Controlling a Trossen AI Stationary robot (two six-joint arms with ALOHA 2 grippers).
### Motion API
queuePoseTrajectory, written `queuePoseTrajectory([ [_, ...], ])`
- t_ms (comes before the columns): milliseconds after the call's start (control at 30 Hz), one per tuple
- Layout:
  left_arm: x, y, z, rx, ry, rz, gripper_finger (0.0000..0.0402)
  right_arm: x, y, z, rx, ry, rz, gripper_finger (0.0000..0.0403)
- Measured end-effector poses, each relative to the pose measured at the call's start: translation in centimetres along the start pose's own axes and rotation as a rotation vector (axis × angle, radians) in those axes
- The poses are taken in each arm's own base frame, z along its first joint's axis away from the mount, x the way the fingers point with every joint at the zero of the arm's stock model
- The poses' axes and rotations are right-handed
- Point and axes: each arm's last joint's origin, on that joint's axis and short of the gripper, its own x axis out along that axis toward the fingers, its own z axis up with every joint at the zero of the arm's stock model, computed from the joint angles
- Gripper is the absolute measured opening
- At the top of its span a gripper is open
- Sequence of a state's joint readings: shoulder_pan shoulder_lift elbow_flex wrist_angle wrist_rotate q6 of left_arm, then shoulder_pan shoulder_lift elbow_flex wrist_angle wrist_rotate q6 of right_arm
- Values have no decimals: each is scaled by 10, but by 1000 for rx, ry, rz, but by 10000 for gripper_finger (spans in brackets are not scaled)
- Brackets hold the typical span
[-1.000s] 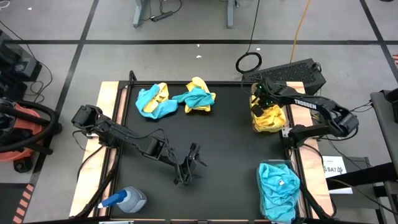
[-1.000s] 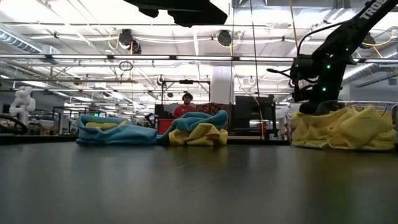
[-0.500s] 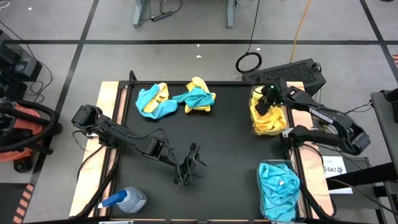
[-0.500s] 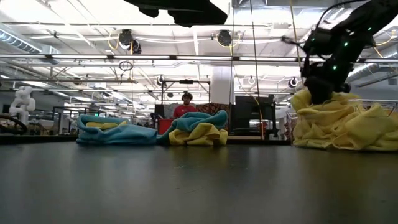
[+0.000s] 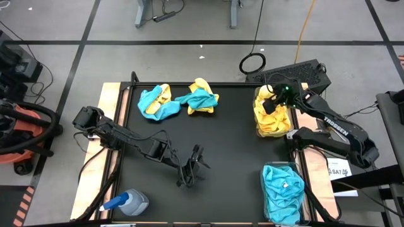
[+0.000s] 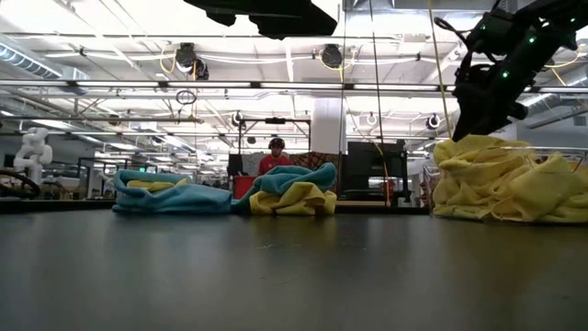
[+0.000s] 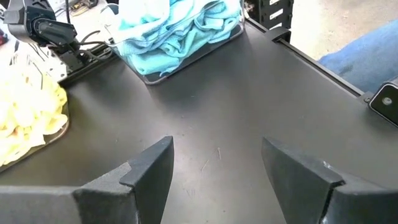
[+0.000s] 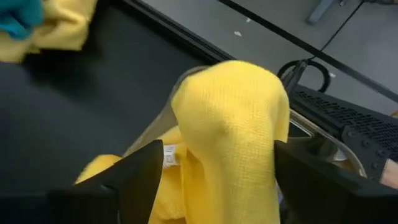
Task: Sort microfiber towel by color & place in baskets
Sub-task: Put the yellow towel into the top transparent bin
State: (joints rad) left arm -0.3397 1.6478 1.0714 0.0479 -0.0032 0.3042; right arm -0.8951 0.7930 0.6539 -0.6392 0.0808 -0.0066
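Two mixed heaps of teal and yellow microfiber towels lie at the table's far edge. A clear basket at the far right holds a heap of yellow towels. A second basket at the near right holds teal towels. My right gripper hangs open just above the yellow heap's peak, with a finger on either side of it. My left gripper stands open over the bare table middle, nothing between its fingers.
A blue-capped spray bottle lies at the near left corner. The black table top between the heaps, the baskets and my left arm is bare. A person stands in the room far behind the table.
My right gripper has risen out of the yellow heap and tipped less steeply, drawing one yellow towel up into a peak. It has opened and let go of it. The towel stays on the heap in the basket.
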Motion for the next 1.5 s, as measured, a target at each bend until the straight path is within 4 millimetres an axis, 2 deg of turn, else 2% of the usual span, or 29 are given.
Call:
queuePoseTrajectory([
  [167, 0, 0, 0, 16, -1, 1, 249, -3, 0, 1, 22, -7, 6, 232],
  [267, 0, 0, 0, 16, -5, 2, 249, -3, 0, 0, 20, 6, 3, 169],
  [433, 0, 0, 1, 16, -5, 2, 249, -3, 0, 0, 17, 13, 4, 39],
  [500, 0, 0, 1, 16, -5, 2, 249, 0, 0, 0, 15, 27, 4, 11],
  [1200, 0, -1, -2, 6, 25, -7, 249, 84, 6, -16, 20, 450, -45, 4],
  [1367, 0, -1, -3, -8, 29, -8, 249, 94, 7, -21, 11, 502, -48, 5],
  [1500, 0, -1, -3, -10, 36, -11, 249, 92, 7, -20, 8, 494, -39, 15],
])
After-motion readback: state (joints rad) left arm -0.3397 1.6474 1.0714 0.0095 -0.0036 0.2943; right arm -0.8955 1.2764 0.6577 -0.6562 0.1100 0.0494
